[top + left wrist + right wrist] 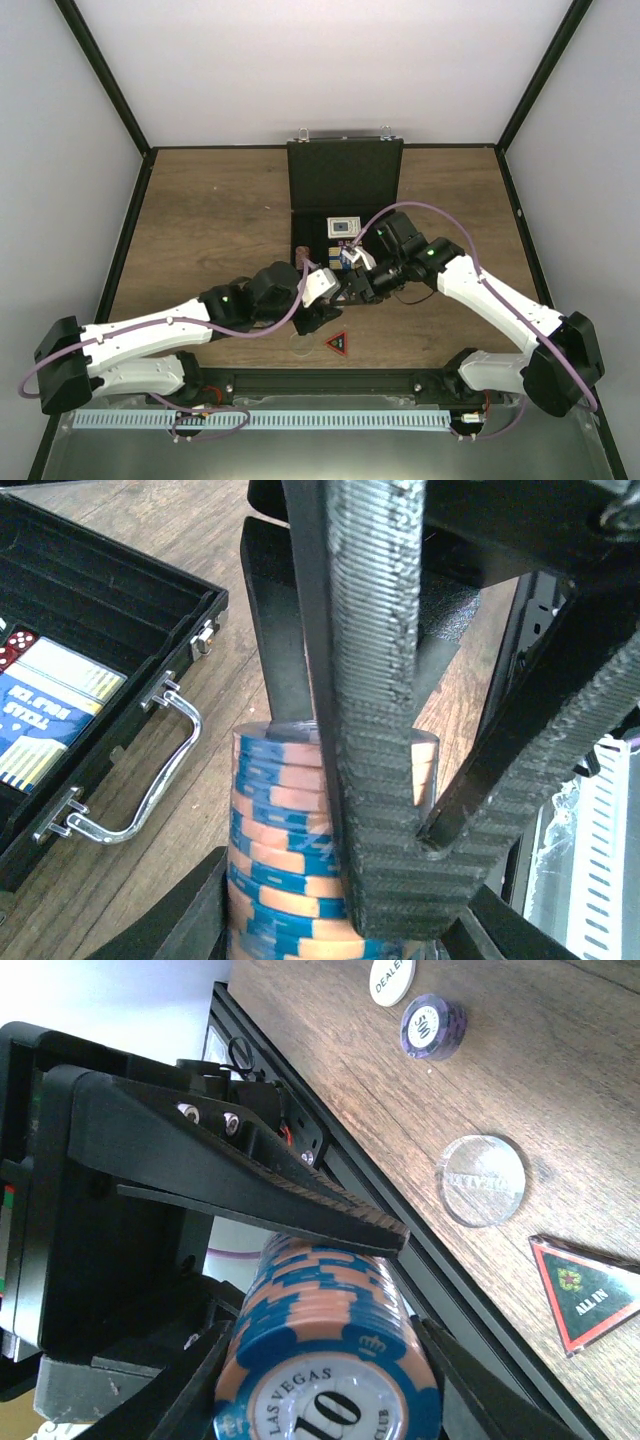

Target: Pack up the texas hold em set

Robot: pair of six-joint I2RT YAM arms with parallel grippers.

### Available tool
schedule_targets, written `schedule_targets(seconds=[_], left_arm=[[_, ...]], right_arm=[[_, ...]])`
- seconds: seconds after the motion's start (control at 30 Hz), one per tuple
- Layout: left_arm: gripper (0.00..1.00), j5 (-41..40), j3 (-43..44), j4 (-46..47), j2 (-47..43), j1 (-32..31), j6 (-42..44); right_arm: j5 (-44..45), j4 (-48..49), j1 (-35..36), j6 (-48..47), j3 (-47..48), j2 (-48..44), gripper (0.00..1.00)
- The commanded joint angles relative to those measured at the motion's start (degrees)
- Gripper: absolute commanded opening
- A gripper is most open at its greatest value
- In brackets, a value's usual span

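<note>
One chip stack (285,880) (325,1360) clamped: left jaws, right jaws; only left wrist shows case handle (190,730).

Overhead rear view, wrist cameras close, sharing chip stack (275,850)

The left arm (150,335) and right arm (500,300) wear white shells between black joints. Behind the left pincer (335,295) and the right pincer (330,1300) runs a purple cable (420,206), and a green light (228,296) glows on each black wrist block. The fingers (370,680) are black with ribbed printed faces; 2 silver screws (232,1118) sit at the right pincer's root.
</note>
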Motion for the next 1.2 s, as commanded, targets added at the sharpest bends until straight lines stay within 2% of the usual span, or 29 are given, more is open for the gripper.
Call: schedule_targets(seconds=[0.0,0.17,0.27,0.47,0.6,0.7,0.93,1.17], left_arm=[[0.27,-1.0,1.5,0.5,1.9,-2.4,-1.2],[0.23,-4.1,0.1,1.3,1.5,-2.7,-4.4],[0.22,-5.8,-1.9,2.5,-0.5,-2.6,-7.0],[0.21,-10.8,-4.3,1.6,-5.1,-2.6,-13.5],[0.2,-17.7,-2.4,-5.6,-4.4,-2.2,-19.3],[0.2,-19.0,-0.4,-9.3,-3.1,-1.4,-22.7],[0.2,-18.0,4.4,-12.6,-0.7,5.3,-27.0],[0.2,-14.7,9.5,-13.2,1.0,13.4,-26.3]], right_arm=[[-0.7,5.8,0.2,0.6,1.4,-1.1,0.31],[4.2,8.6,0.2,3.0,-1.1,-2.8,0.57],[7.9,9.1,0.2,4.3,-1.7,-3.9,0.76],[23.5,5.3,0.2,8.0,1.0,-7.4,0.98],[29.6,4.2,0.0,9.5,1.3,-10.7,1.0],[33.8,2.8,-1.0,9.2,1.0,-12.1,1.0],[40.0,-0.2,-2.2,8.2,0.6,-15.5,1.0],[44.8,-1.0,-2.3,8.8,-1.3,-19.6,1.0]])
